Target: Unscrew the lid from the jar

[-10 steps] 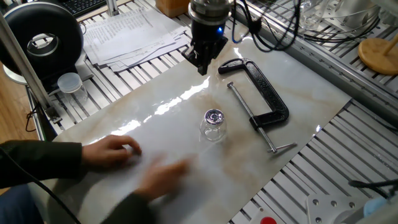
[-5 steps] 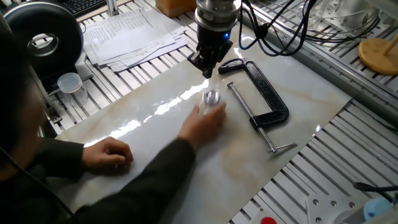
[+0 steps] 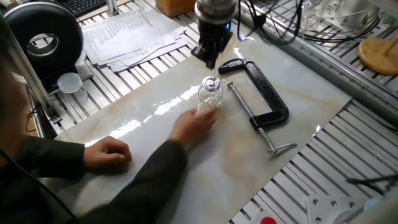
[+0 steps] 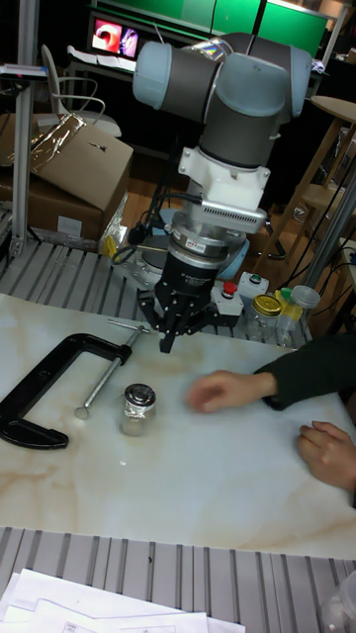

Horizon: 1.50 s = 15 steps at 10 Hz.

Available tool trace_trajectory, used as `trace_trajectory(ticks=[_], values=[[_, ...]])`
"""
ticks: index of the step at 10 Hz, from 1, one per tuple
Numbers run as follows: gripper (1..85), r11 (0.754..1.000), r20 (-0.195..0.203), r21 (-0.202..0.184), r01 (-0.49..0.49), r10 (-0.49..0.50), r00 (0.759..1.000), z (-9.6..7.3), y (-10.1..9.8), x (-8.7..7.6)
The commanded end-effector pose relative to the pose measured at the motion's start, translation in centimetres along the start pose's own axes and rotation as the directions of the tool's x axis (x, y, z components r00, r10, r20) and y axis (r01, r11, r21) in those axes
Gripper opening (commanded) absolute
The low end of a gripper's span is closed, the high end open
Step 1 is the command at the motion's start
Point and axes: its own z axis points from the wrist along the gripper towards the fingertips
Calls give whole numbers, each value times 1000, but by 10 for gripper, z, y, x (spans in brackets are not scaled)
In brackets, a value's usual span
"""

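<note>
The tiny clear glass jar [image 3: 210,98] [image 4: 136,417] stands upright on the marble-look board [image 3: 186,180], with the shiny silvery lid [image 3: 211,82] [image 4: 139,396] on top. My gripper [image 3: 209,61] [image 4: 166,342] hangs well above the board just behind the jar, its fingers drawn together to a point with nothing between them. It does not touch the jar or lid. A person's blurred hand [image 3: 194,123] [image 4: 220,392] lies on the board close beside the jar. In the tall fixed view a gap shows between hand and jar.
A black C-clamp [image 3: 264,93] [image 4: 44,381] lies right beside the jar. The person's other hand [image 3: 109,152] [image 4: 326,453] rests on the board. Papers [image 3: 130,31], a plastic cup [image 3: 69,82], a wooden disc [image 3: 379,55] and small containers [image 4: 267,316] sit around the board.
The person's hand reached in and slid the jar back toward my gripper, then drew away slightly. My gripper shifted a little right.
</note>
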Motion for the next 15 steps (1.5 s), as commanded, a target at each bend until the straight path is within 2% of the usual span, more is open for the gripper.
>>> trace_trajectory(ticks=[1, 2, 3, 5, 6, 7, 8, 9, 10, 11, 13, 14, 15], values=[[13, 991, -35, -3, 131, -131, 991, -2, -31, -34], [13, 989, -15, 4, 149, -149, 989, 1, -26, -40], [13, 982, -13, 4, 190, -190, 982, -1, -27, -40], [13, 966, -7, -32, 258, -258, 966, -5, -19, -38], [13, 953, -10, -38, 302, -302, 953, -8, -18, -36], [13, 928, -12, -27, 373, -373, 928, -8, -22, -35], [13, 905, -23, 3, 426, -426, 905, -8, -30, -36], [13, 903, -44, -12, 429, -429, 902, -8, -29, -29], [13, 897, -74, 24, 442, -439, 895, -9, -41, -26], [13, 888, -93, 32, 460, -455, 886, -9, -45, -23], [13, 876, -93, 63, 479, -473, 876, -10, -53, -28], [13, 885, -52, 16, 466, -465, 884, -8, -37, -31], [13, 931, -21, -62, 360, -362, 932, -8, -14, -30]])
